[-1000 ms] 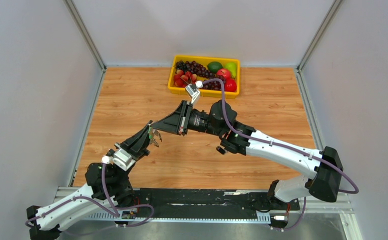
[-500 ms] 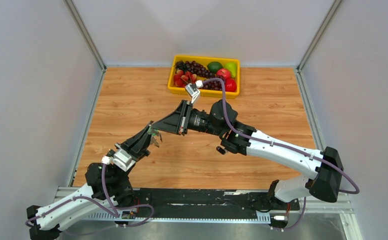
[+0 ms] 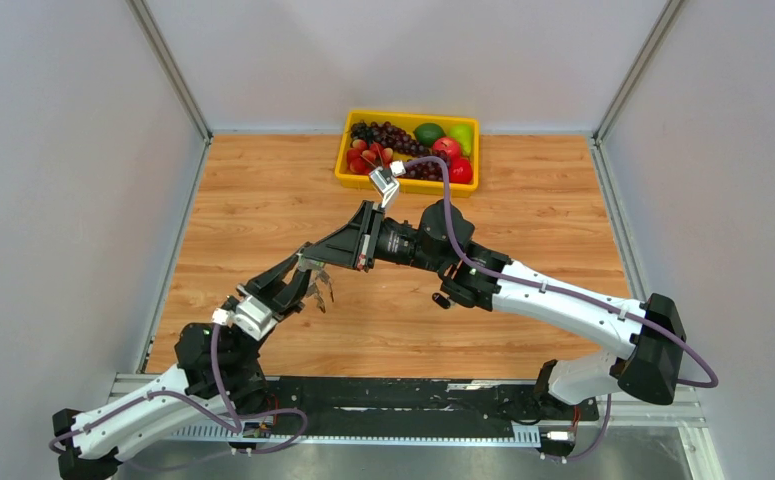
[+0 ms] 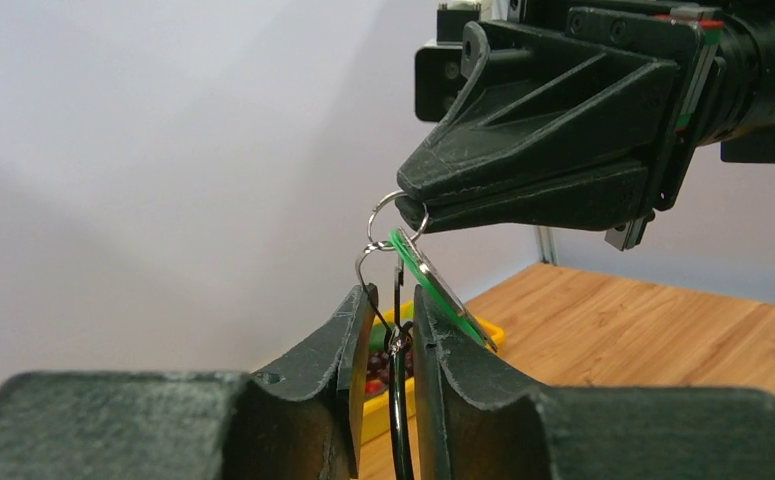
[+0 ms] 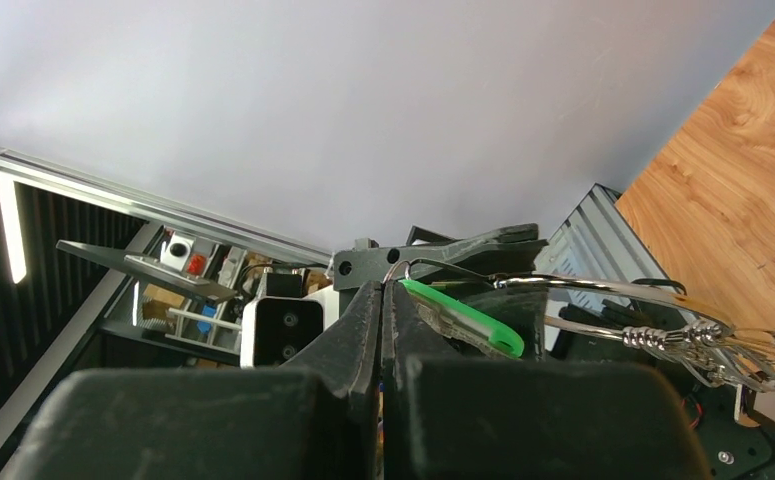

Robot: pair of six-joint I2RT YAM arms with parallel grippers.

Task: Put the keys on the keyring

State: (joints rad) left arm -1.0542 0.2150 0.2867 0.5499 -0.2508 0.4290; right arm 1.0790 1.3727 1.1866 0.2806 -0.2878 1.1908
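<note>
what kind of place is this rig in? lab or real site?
Likely a lab test cell: plain grey wall panels enclose a wooden tabletop, the left arm and right arm mount on a rail, and a yellow tray holds fruit.

Overhead camera, plus two wrist cameras facing each other

The top view looks down from behind the arm bases, across the wooden table (image 3: 263,190) to the yellow fruit tray (image 3: 410,114). Each wrist view looks close along its own fingers. Both show the left gripper (image 4: 391,300), right gripper (image 4: 410,212), keyring (image 5: 653,338) and green-headed key (image 5: 463,318).
</note>
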